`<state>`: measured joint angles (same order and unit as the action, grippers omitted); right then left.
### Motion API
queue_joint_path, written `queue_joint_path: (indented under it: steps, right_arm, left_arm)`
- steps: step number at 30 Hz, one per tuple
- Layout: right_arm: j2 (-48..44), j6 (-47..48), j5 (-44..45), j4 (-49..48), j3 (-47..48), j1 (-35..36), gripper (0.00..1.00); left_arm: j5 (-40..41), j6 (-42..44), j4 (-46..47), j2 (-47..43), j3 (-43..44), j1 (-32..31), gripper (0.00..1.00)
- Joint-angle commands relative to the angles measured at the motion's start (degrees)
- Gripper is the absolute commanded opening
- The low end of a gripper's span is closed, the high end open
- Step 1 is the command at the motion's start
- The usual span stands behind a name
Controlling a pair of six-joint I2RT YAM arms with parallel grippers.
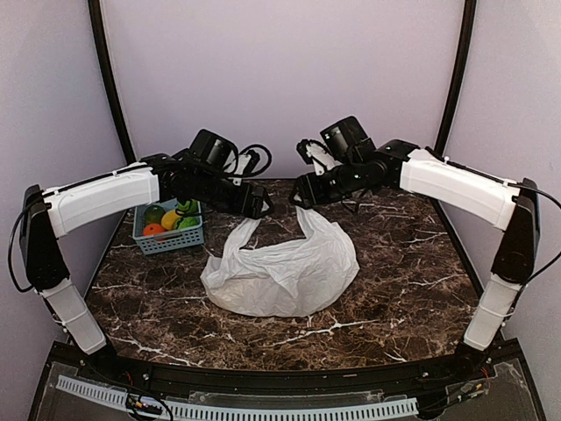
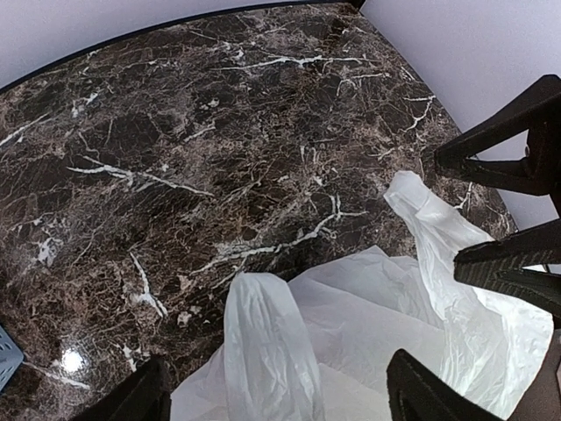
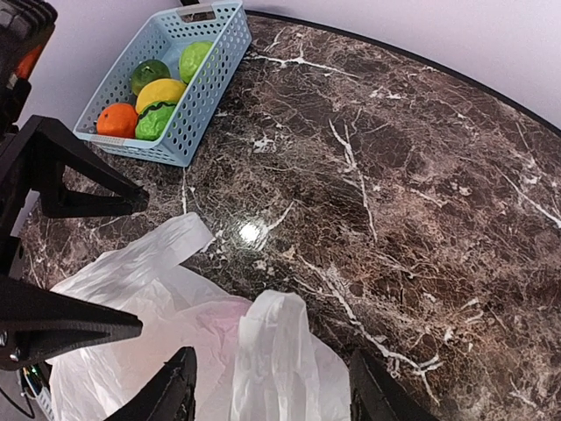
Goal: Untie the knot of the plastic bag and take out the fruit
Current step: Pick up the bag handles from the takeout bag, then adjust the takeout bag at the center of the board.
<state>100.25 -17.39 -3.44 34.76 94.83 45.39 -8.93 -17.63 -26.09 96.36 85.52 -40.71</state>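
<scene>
Looking down from above, we see the plastic bag (image 1: 285,276) lying slumped in the middle of the marble table (image 1: 403,289). Its two loop handles are spread apart toward the far side, loose from each other. Our left gripper (image 2: 280,361) hovers well above the table around the handle (image 2: 263,329) on its side. Its jaws are wide, with one finger on each side of the white strip and neither touching it. Our right gripper (image 3: 272,355) stands the same way around the other handle (image 3: 276,329), its jaws apart with a gap on both sides of the plastic. The two grippers face each other, near but not touching. The fruit (image 1: 168,219), in orange, yellow and green, sits in the blue basket (image 1: 171,244) on the table's left side toward the far edge, apart from the bag. We cannot tell whether anything is inside the bag.
</scene>
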Motion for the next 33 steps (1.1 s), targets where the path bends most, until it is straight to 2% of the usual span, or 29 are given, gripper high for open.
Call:
queue_joint_path:
  steps: [1, 3, 6, 7, 10, 11, 13, 14, 20, 23, 26, 33]
  right_arm:
    - [2.66, 1.43, -0.85, 1.27, 3.24, 0.36, 0.55]
    - [3.3, 1.71, -1.57, 1.4, 3.7, 0.38, 0.49]
    - [4.01, 2.17, -2.81, 1.61, 4.17, 0.33, 0.38]
    - [4.09, 2.18, -3.01, 1.71, 4.26, 0.34, 0.32]
    - [3.68, 1.9, -2.53, 2.07, 4.9, -0.04, 0.09]
    - [3.26, 1.91, -2.63, 2.25, 5.3, -0.42, 0.05]
    - [2.01, 2.35, -3.77, 2.4, 6.35, -1.5, 0.03]
    - [0.99, 2.74, -3.93, 2.54, 7.1, -2.11, 0.02]
    - [-5.42, 6.42, -0.29, 5.47, 15.55, -4.28, 0.0]
    - [-10.54, 7.85, 0.62, 4.35, 16.92, -4.25, 0.0]
    - [-18.37, 7.99, -1.39, -0.82, 12.37, -4.25, 0.0]
    - [-28.76, 6.18, -4.1, -6.84, 2.98, -4.25, 0.0]
  left_arm:
    - [-1.28, 1.01, -1.46, 1.12, 2.62, 0.27, 0.79]
    - [-1.67, 1.02, -1.42, 2.03, 3.08, 0.4, 0.71]
    - [-2.36, 1.06, -1.76, 3.47, 3.91, 0.38, 0.52]
    - [-2.38, 1.08, -1.93, 3.7, 4.3, 0.37, 0.48]
    - [-2.44, 1.04, -2.67, 4.1, 5.65, 0.37, 0.26]
    - [-2.2, 0.98, -2.64, 3.57, 5.77, 0.37, 0.22]
    - [-1.14, 1.05, -2.26, 2.05, 6.26, 0.47, 0.07]
    - [-0.63, 1.46, -2.24, 1.49, 7.21, 0.46, 0.04]
    - [2.76, 4.73, 0.55, -6.74, 14.45, 0.84, 0.01]
    - [2.33, 5.89, 6.99, -12.6, 11.96, 0.82, 0.01]
    - [2.03, 5.68, 12.69, -18.66, 9.57, 0.81, 0.01]
    - [-3.93, 2.13, 14.49, -22.31, 7.83, 0.81, 0.01]
